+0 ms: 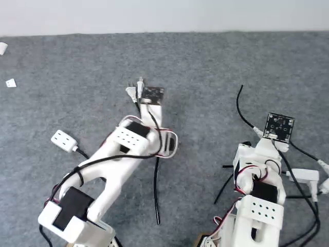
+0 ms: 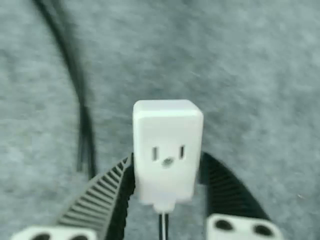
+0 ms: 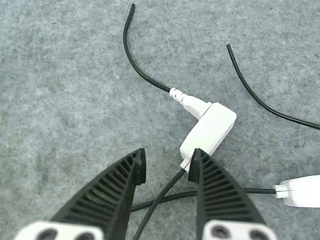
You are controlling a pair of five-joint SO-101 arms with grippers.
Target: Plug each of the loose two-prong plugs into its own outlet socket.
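Grey, short-piled carpet [image 1: 205, 67] is covering the table; thin black cords [image 3: 145, 75] are curling across it. The left gripper [image 2: 167, 172] is opening around a boxy white plastic outlet socket [image 2: 167, 135] between its ribbed black fingers [image 2: 112, 192]; the socket's smooth face, with two narrow slots and a round hole beneath them, is facing the wrist camera, and a cord is leaving its lower end; in the high view this socket is sitting around the middle of the table, towards the far side. A second socket [image 1: 64, 138], also white and blocky, is lying on the carpet beside that arm. The right gripper [image 3: 167, 162] is hanging released, jaws spread, over the carpet; a white outlet socket with a plug [image 3: 210, 127] in it is lying just beyond its tips, its near end touching or nearly touching one fingertip [image 3: 196, 162]; another white plug body [image 3: 300, 192] is lying near.
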